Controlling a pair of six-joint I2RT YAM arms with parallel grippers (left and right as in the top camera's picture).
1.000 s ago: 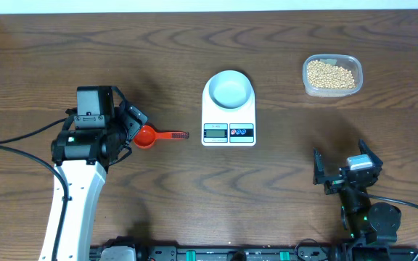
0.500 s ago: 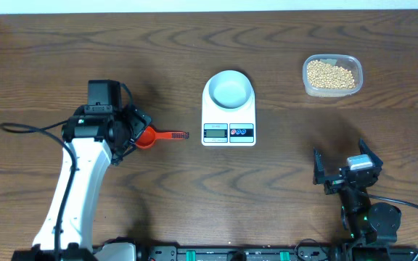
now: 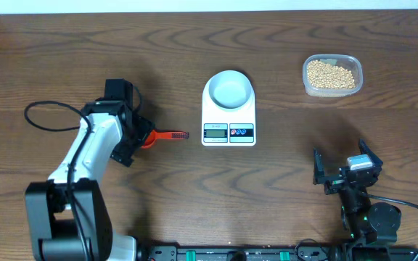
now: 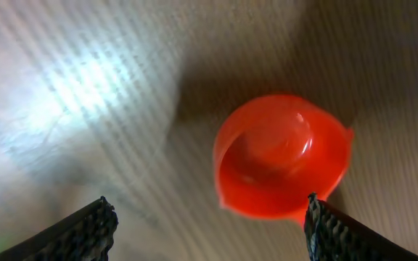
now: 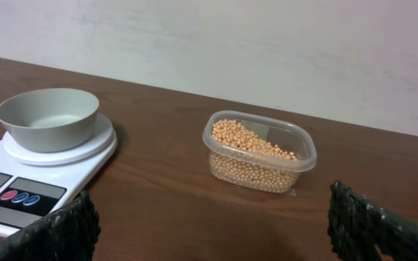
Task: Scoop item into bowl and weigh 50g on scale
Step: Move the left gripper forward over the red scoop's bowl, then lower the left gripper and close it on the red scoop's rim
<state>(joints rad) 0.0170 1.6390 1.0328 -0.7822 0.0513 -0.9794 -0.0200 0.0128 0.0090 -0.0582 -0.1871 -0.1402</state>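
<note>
The beans (image 3: 331, 75) are sitting heaped in a clear tub (image 3: 307, 81) at the far right of the bench (image 3: 64, 58), well apart from everything else. None are lying in the bowl (image 3: 228, 89), which is resting empty on the scale (image 3: 228, 119) at mid-bench. So the scooping is not yet begun, by my judgement.

Between the scale and the left arm a red scoop (image 3: 162, 135) is lying flat. Its long axis is running across the bench. The handle is pointing toward the scale and the cup end is sitting under the left tool (image 3: 138, 139).

The left wrist view is showing the cup (image 4: 281, 156) mouth up and empty. The left tool (image 4: 209, 232) is hovering over it, released, its jaws standing wide to either side. One jaw tip is coming very near the cup's rim, though I cannot tell whether it is touching.

The coming grasp is likely turning on that axis: the tool is facing the cup, not the handle. The left arm is much the nearer to the scoop.

The right tool (image 3: 341, 165) is idling high at the right, released and holding nothing, nearer to the tub than the left. Its own view (image 5: 220, 232) is looking toward the tub and bowl.

The handle is cut off in the left wrist view, which is also blurring at the edges. The arm is partly covering the cup from overhead. The scale's display is too small to read.
</note>
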